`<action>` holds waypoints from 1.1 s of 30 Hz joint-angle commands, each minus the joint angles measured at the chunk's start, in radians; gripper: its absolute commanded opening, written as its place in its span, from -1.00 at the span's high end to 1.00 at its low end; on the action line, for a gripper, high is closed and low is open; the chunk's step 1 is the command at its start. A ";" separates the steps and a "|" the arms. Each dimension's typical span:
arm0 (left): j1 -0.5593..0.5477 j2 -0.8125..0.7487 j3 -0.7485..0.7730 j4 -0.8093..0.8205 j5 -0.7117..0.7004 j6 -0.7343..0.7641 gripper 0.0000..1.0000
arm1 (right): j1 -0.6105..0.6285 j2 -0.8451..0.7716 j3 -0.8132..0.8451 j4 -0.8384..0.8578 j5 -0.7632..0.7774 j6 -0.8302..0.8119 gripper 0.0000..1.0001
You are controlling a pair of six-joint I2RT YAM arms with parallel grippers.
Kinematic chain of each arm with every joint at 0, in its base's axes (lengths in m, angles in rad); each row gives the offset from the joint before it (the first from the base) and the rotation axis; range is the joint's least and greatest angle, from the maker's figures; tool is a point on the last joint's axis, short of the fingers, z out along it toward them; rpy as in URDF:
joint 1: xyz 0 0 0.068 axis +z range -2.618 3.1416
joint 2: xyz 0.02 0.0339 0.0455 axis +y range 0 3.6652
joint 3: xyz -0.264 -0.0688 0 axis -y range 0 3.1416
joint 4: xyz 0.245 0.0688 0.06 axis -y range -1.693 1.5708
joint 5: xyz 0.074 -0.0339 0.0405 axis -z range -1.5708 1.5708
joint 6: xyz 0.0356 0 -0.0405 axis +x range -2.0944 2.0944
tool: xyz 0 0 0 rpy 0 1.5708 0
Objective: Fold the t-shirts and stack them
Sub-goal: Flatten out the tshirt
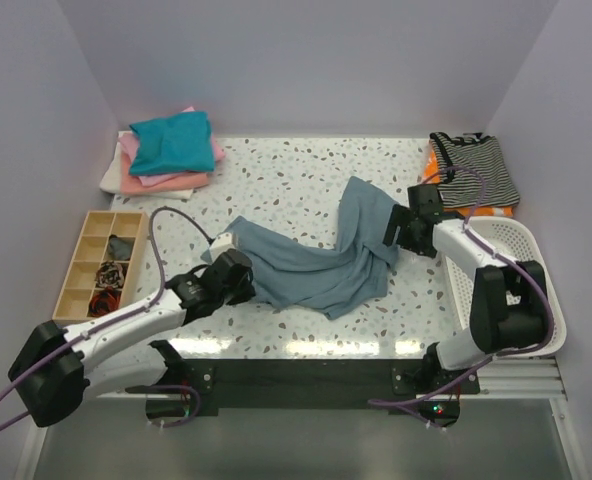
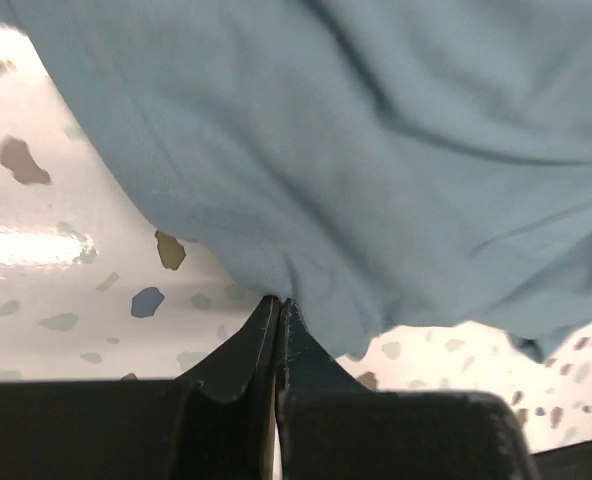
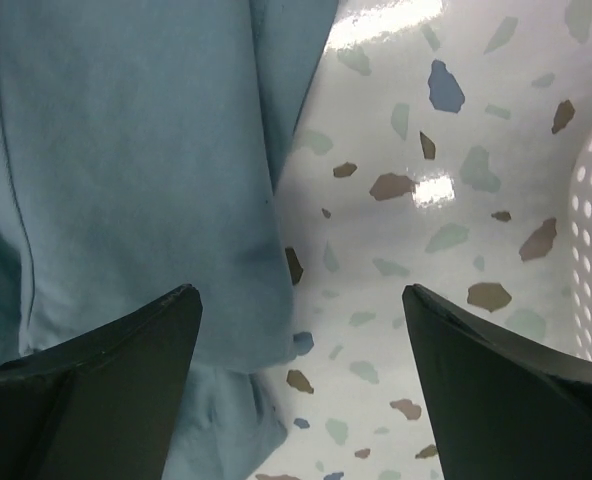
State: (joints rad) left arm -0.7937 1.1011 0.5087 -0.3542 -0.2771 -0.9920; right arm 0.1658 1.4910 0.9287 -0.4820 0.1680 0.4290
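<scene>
A slate-blue t-shirt [image 1: 326,255] lies crumpled across the middle of the speckled table. My left gripper [image 1: 238,277] is shut on its left edge; in the left wrist view [image 2: 278,300] the fingers pinch the cloth [image 2: 376,140] at its hem. My right gripper [image 1: 401,232] is open just above the shirt's right edge; in the right wrist view [image 3: 296,300] its fingers straddle the cloth edge [image 3: 126,170] and bare table. A folded stack with a teal shirt [image 1: 173,141] over pink [image 1: 161,180] and white ones sits at the back left.
A wooden compartment tray [image 1: 86,262] with small items stands at the left. A white laundry basket [image 1: 496,250] stands at the right edge. Striped and orange clothes [image 1: 471,170] lie at the back right.
</scene>
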 commanded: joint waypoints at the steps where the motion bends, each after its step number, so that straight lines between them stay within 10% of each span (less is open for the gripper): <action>1: -0.004 -0.107 0.175 -0.164 -0.123 0.058 1.00 | -0.020 0.058 0.039 0.099 -0.139 0.011 -0.63; 6: -0.004 -0.156 0.249 -0.223 -0.140 0.067 1.00 | -0.040 0.089 0.015 0.152 -0.228 0.037 -0.26; 10: -0.002 -0.178 0.271 -0.245 -0.152 0.065 1.00 | -0.051 0.081 -0.013 0.177 -0.259 0.034 0.96; 21: -0.004 -0.179 0.470 -0.366 -0.280 0.145 1.00 | -0.052 -0.257 0.051 0.039 -0.274 -0.058 1.00; 33: -0.002 -0.297 0.921 -0.467 -0.355 0.328 1.00 | -0.052 -0.549 0.498 -0.231 -0.351 -0.107 1.00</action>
State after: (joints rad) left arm -0.7937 0.8822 1.3037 -0.8028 -0.5999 -0.7547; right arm 0.1169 1.0462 1.2854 -0.6140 -0.1345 0.3355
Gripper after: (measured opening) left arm 0.018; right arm 0.011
